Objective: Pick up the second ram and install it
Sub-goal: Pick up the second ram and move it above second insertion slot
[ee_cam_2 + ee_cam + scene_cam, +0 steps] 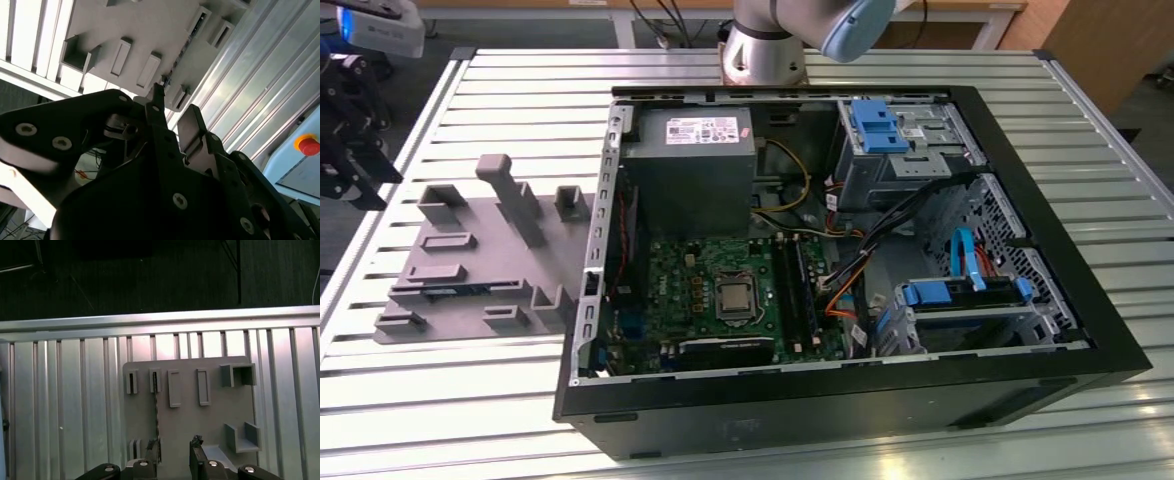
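Between the gripper's (176, 444) black, bolted fingers is a clear gap: the jaws stand apart and hold nothing. Close beside one finger (155, 460), the second ram (156, 410), a thin dark stick, lies on edge across the matte grey fixture plate (190, 425) with its far end in a slot block. The plate rests on the ribbed aluminium table (60, 390). In the exterior view the open black computer case (854, 400) holds a green motherboard (680, 280).

- Arm (763, 42): grey base joint stands upright, with a blue-capped joint just to the exterior view's right of it.
- Gripper (175, 454): black, pointing down in the first wrist view, with its two jaws parted by a clear gap.
- Fingers (161, 122): slim and dark, side by side in the second wrist view.
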You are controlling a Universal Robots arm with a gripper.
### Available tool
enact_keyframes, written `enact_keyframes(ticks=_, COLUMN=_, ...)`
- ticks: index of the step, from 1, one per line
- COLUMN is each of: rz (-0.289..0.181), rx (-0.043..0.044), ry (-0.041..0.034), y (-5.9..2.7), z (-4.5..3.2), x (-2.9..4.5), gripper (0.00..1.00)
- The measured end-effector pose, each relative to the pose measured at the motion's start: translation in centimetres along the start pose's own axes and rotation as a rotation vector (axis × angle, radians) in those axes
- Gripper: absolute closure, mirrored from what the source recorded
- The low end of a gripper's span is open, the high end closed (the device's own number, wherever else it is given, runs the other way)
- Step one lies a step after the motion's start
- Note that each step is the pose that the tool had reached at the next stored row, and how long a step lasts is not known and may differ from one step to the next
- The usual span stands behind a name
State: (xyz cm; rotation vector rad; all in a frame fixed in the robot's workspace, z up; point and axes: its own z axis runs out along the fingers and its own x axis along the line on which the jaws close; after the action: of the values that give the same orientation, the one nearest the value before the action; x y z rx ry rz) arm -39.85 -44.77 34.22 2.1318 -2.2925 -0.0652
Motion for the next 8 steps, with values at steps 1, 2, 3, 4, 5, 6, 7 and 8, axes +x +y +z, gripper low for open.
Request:
enact_keyframes(ticks=1, rz=0.000, rx=0.0000, ry=0.0000, y=0.00, z=0.01, x=0.00, gripper=0.62)
enact_keyframes(ticks=2, rz=0.000, rx=0.0001, ry=-0.0001, y=0.00, z=0.02, x=0.00, gripper=0.62)
enact_keyframes(ticks=3, rz=0.000, rx=0.0001, ry=-0.0001, y=0.00, z=0.03, x=0.00, gripper=0.62)
enact_keyframes(ticks=4, rz=0.000, rx=0.0002, ry=-0.0002, y=0.00, z=0.03, x=0.00, gripper=0.62)
enact_keyframes(ticks=5, rz=0.000, rx=0.0002, ry=-0.0001, y=0.00, z=0.03, x=0.00, gripper=0.62)
enact_keyframes(ticks=6, rz=0.000, rx=0.0001, ry=-0.0001, y=0.00, z=0.03, x=0.00, gripper=0.62)
enact_keyframes(ticks=7, rz=0.000, rx=0.0001, ry=-0.0001, y=0.00, z=0.03, x=0.00, gripper=0.62)
enact_keyframes(ticks=8, rz=0.000, rx=0.0002, ry=-0.0001, y=0.00, z=0.03, x=0.00, gripper=0.62)
